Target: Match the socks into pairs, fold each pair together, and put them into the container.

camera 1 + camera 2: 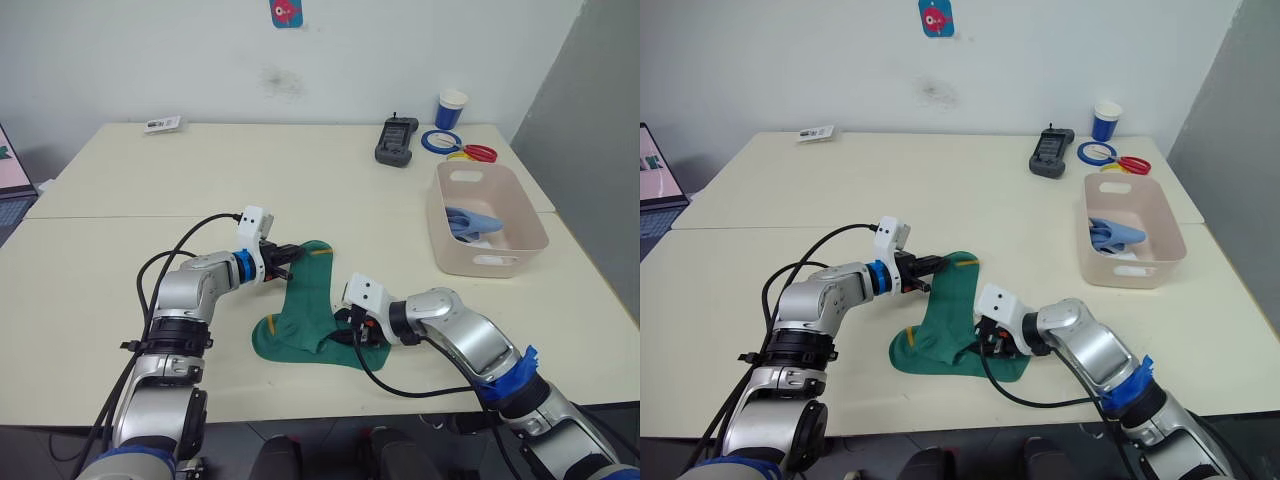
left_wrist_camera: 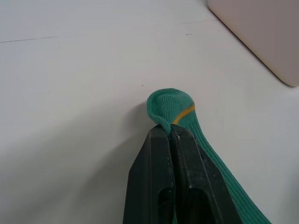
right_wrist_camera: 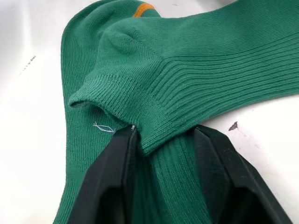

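Two dark green socks (image 1: 308, 310) with yellow marks lie stacked on the table's near middle. My left gripper (image 1: 288, 254) is shut on the far toe end of a green sock (image 2: 170, 105), pinching a small fold. At the near cuff end, my right gripper (image 1: 352, 328) stands open, its fingers (image 3: 114, 158) straddling the ribbed cuffs of the green socks (image 3: 196, 60) without closing on them. To the right stands the pale pink container (image 1: 520, 205). Light blue socks (image 1: 470, 220) and something white lie inside it.
A black device (image 1: 396, 140), a blue-and-white cup (image 1: 451, 108) and coloured rings (image 1: 460, 148) sit at the far right of the table. A small card (image 1: 162, 124) lies at the far left. A laptop (image 1: 10, 190) shows at the left edge.
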Controlling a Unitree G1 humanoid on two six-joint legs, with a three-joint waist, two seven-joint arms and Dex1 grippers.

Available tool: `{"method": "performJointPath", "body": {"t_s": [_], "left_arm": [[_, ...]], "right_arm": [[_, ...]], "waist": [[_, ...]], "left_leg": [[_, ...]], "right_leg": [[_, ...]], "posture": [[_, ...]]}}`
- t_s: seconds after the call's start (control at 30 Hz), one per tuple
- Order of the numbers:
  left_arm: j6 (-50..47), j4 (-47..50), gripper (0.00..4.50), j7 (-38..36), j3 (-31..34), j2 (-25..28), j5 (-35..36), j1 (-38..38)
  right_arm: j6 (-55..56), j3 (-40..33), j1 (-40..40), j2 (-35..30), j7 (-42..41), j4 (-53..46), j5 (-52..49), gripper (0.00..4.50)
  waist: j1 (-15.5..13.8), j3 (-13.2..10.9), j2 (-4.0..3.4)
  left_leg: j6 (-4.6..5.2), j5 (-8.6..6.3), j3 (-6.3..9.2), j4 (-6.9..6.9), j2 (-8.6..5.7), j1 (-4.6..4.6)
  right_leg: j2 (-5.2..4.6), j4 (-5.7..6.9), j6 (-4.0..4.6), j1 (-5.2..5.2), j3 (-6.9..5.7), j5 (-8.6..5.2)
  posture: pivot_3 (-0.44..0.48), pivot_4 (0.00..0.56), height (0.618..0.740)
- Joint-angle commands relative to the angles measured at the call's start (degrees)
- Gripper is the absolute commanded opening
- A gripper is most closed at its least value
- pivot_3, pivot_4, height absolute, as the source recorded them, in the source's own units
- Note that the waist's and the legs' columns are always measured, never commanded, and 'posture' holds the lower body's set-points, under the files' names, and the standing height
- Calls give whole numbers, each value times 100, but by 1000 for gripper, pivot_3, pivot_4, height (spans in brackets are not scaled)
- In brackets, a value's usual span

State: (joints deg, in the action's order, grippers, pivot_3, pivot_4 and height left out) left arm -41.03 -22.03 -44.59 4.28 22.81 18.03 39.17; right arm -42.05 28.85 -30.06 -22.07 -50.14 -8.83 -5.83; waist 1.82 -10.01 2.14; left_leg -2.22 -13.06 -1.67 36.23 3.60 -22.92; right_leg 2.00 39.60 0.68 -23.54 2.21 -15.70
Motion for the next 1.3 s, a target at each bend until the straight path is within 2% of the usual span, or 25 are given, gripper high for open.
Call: {"method": "performJointPath", "body": {"t_s": [0.03, 0.17, 0.27, 0.4, 0.43, 0.8, 1.07, 1.3], "left_arm": [[72, 179, 0, -56, -10, 70, 67, 94], [76, 165, 0, -61, -23, 57, 64, 106], [87, 154, 0, -77, -39, 55, 59, 110], [95, 143, 0, -93, -52, 49, 56, 114], [94, 143, 0, -94, -57, 46, 56, 115], [54, 220, 0, -127, 54, 54, 163, 101], [-362, 887, 0, -271, 402, 496, 647, -189], [-438, 1226, 0, -157, 257, 454, 726, -484]], "right_arm": [[97, -12, -93, 23, -5, -47, -8, 2145], [105, -71, -124, 49, -19, -46, -48, 2145], [96, -118, -140, 46, -62, -87, -107, 1516], [124, -157, -143, 63, -77, -67, -118, 110], [129, -167, -142, 68, -81, -65, -116, 22], [-50, -410, -231, 110, -154, -228, -421, 22], [-949, -936, -339, -138, -451, -693, -1316, 22], [-661, -467, -293, -197, -361, -455, -1080, 22]], "waist": [[0, 0, 0], [0, 0, 0], [0, 0, 0], [0, 0, 0], [0, 0, 0], [1, 0, 0], [8, 0, 0], [3, 0, 0]], "left_leg": [[0, 0, 0, 0, 0, 0], [0, 0, 0, 0, 0, 0], [0, 0, 0, 0, 0, 0], [0, 0, 0, 0, 0, 0], [0, 0, 0, 0, 0, 0], [0, 0, -1, 0, 0, 0], [0, 0, 2, -3, 4, 0], [0, 0, 0, -3, 0, -1]], "right_leg": [[0, 0, 0, 0, 0, 0], [0, 0, 0, 0, 0, 0], [0, 0, 0, 0, 0, 0], [0, 0, 0, 0, 0, 0], [0, 0, 0, 0, 0, 0], [0, 0, 0, 0, 0, 0], [0, -1, 0, -2, 0, 0], [-5, -4, 0, -1, -1, 0]], "posture": [[0, 150, 740], [0, 150, 740], [0, 150, 740], [0, 150, 740], [0, 150, 740], [0, 150, 740], [0, 150, 740], [0, 150, 740]]}}
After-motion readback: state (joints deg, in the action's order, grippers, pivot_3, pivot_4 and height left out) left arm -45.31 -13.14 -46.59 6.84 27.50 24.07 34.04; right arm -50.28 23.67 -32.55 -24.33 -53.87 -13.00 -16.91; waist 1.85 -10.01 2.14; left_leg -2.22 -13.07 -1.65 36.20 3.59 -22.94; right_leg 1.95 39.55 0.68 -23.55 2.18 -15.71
